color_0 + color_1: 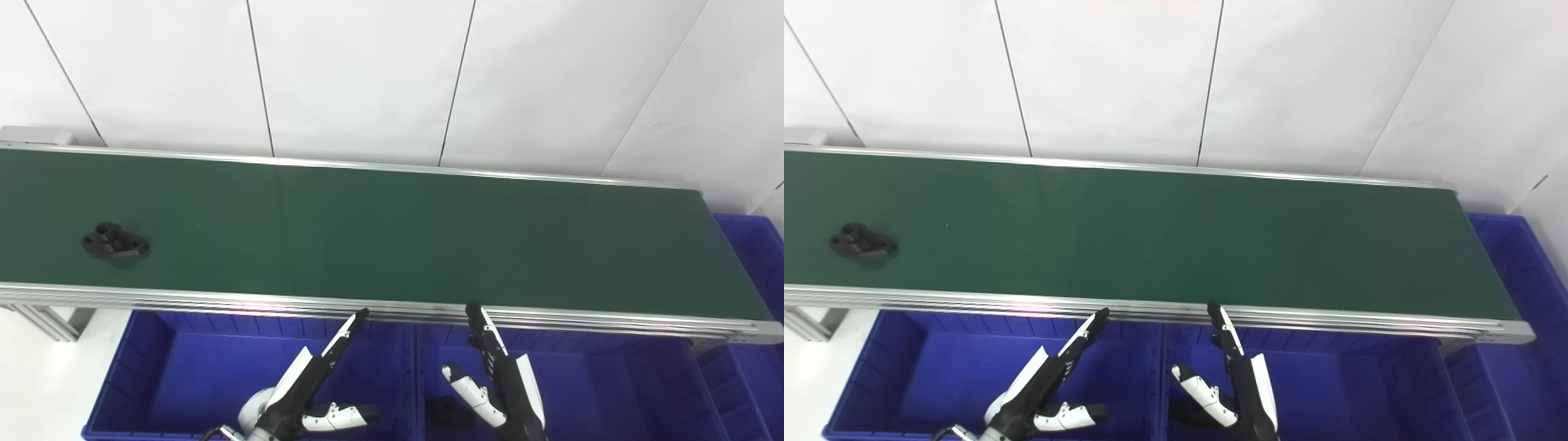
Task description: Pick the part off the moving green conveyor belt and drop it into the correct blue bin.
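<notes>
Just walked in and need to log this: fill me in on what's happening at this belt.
Nothing is being held yet. A black part lies at the left end of the green conveyor belt. The left hand and right hand wait open over the blue bins below the belt's near edge. Something dark already lies in the bin under the right hand.

The conveyor belt (392, 233) runs across the scene from left to right, with a panelled wall (367, 73) behind it. A part (115, 241) lies on the belt near its left end. Before the belt, lower down, two bins stand side by side: the left bin (153, 367) and the middle bin (612, 386). A third bin (756, 245) sits past the belt's right end. The left hand (306, 383) hangs over the left bin, the right hand (499, 383) over the middle bin, their fingertips close to the belt's near rail. A dark object (447, 413) lies in the middle bin, beside the right hand.
</notes>
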You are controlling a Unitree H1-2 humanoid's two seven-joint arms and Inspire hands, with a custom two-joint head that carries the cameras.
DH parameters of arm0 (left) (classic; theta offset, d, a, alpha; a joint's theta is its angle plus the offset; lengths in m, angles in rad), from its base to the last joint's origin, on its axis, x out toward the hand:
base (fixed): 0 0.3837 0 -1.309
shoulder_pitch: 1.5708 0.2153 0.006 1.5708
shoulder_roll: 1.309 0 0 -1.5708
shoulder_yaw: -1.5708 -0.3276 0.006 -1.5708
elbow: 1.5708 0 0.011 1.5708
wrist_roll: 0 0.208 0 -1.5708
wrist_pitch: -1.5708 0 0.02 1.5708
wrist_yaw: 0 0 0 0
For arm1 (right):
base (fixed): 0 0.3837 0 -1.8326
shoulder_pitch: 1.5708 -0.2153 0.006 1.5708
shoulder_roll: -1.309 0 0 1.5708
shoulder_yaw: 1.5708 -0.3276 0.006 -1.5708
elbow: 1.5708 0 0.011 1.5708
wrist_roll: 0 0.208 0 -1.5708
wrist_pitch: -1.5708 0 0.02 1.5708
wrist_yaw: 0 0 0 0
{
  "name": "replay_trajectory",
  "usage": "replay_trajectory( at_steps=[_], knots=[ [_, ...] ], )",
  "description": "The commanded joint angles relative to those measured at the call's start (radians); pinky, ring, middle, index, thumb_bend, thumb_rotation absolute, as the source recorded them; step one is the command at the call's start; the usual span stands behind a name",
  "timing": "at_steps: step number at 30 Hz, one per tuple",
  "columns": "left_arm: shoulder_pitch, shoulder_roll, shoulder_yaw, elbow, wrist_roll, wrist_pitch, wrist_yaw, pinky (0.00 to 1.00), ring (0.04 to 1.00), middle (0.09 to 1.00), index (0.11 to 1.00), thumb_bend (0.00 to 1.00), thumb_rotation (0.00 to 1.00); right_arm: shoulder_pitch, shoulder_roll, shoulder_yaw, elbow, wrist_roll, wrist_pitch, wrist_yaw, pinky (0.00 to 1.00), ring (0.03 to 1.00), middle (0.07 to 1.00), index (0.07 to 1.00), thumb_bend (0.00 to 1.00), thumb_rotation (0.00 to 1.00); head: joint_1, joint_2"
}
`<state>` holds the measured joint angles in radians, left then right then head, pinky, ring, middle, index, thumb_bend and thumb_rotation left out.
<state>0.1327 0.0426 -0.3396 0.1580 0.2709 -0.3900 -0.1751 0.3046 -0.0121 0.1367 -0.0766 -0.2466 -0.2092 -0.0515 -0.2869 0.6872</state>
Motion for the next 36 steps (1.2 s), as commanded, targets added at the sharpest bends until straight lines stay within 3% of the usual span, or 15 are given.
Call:
replay_trajectory(
  at_steps=[1, 14, 25, 31, 36],
  knots=[
    [0.001, -0.01, -0.006, -0.016, 0.015, -0.033, 0.023, 1.0, 1.0, 1.0, 1.0, 0.83, 0.68, -0.006, -0.021, -0.006, -0.024, 0.003, -0.031, 0.006, 0.89, 0.933, 0.952, 0.968, 0.79, 0.78, 0.019, 0.0],
    [0.007, -0.041, -0.006, -0.012, 0.046, -0.01, 0.064, 1.0, 1.0, 1.0, 1.0, 0.82, 0.71, 0.0, -0.058, -0.011, -0.014, 0.026, -0.028, 0.013, 0.89, 0.926, 0.947, 0.964, 0.82, 0.79, 0.065, -0.017],
    [0.001, -0.054, 0.015, 0.008, -0.001, -0.007, 0.068, 1.0, 1.0, 1.0, 1.0, 0.79, 0.76, 0.008, -0.06, -0.009, -0.022, 0.021, -0.005, 0.026, 0.91, 0.952, 0.97, 0.98, 0.82, 0.79, 0.07, -0.027],
    [0.006, -0.061, 0.017, 0.005, -0.04, 0.023, 0.056, 1.0, 1.0, 1.0, 1.0, 0.76, 0.88, 0.01, -0.061, -0.008, -0.021, 0.009, -0.004, 0.023, 0.9, 0.953, 0.97, 0.981, 0.81, 0.77, 0.077, -0.03],
    [0.0, -0.062, 0.017, 0.009, -0.033, 0.011, 0.064, 1.0, 1.0, 1.0, 1.0, 0.72, 0.98, 0.008, -0.06, -0.009, -0.014, 0.012, -0.011, 0.024, 0.9, 0.951, 0.971, 0.982, 0.81, 0.76, 0.079, -0.035]
  ],
)
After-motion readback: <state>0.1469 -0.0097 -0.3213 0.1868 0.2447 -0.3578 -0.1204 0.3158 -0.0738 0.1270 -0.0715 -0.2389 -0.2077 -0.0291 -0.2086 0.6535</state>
